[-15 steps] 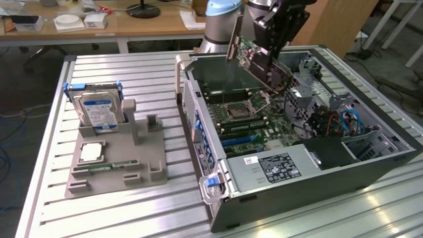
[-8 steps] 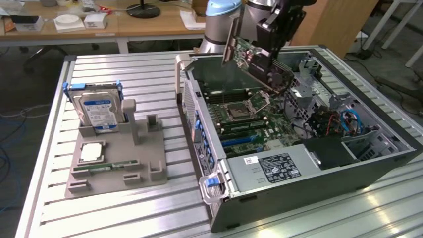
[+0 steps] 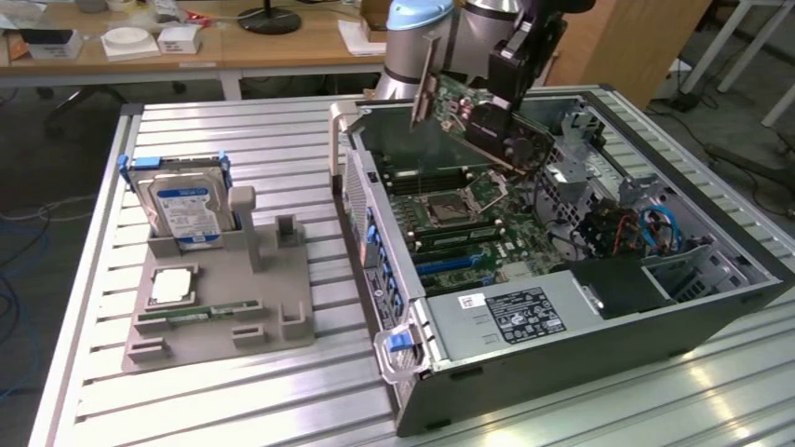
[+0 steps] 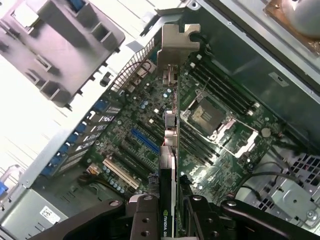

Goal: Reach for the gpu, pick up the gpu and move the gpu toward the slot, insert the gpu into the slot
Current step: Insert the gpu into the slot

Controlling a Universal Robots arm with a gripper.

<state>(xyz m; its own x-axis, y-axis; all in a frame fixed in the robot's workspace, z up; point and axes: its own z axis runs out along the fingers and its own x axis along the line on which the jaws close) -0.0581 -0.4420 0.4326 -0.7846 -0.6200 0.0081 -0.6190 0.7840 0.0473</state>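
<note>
**Above the open case: gpu gripped, tilted, not yet at the slot**

Over the motherboard [image 3: 463, 216], the gripper [image 3: 504, 88] is closed narrow on the gpu [image 3: 457, 101], pinching the card's dark end. The silver bracket [image 4: 175, 45] points away from the fingers. In the exterior view the card hangs tilted, clear above the board and touching nothing. The step in hand looks like the carry toward the slot [image 4: 145, 141]. I take that to be the blue strip among the parallel black ones, though I cannot be sure which strip is meant. It lies lower, nearer the wall with blue tabs [image 3: 372, 233].

To do this well, in my judgement:
- Level the card so its lower edge runs parallel to the strip.
- Line the bracket up with that wall.
- Come down straight rather than sweeping sideways.

The open room is above the board's middle. The tight edges are the tabbed wall on the bracket side and the socket [image 3: 450, 207] just beside the path. The cables [image 3: 653, 228] and metal cage on the exterior view's right also crowd the space.
</note>
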